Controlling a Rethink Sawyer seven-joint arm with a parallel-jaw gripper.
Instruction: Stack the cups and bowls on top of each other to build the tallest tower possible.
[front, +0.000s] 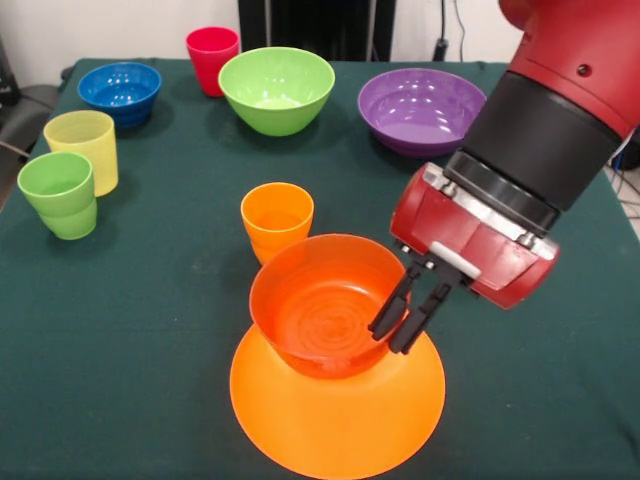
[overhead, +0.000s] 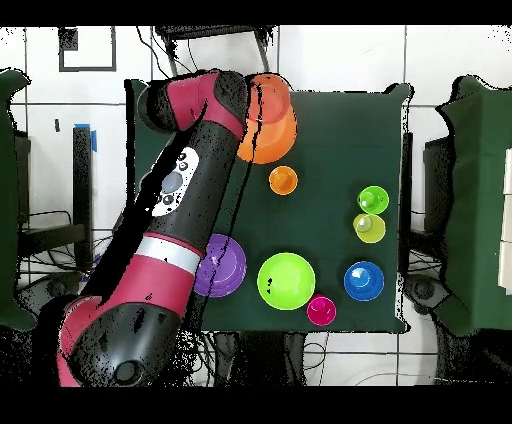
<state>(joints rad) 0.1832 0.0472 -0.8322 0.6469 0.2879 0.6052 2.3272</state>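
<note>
- A robotics lab or test room, not a home.
- A red and black robot arm (overhead: 185, 215) works at a table covered in dark green cloth (front: 120, 330).
- In the overhead view, the floor (overhead: 330, 60) is pale with dark grid lines.
- Cables (front: 450, 25) hang against the plain white wall (front: 100, 25) behind the table.

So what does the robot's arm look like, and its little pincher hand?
The arm is thick and round, glossy red with wide black bands and a silver ring with bolts near the end. From above it shows a grey-white patch with dark buttons. Its red wrist block carries a small white piece. The gripper has two thin black fingers.
</note>
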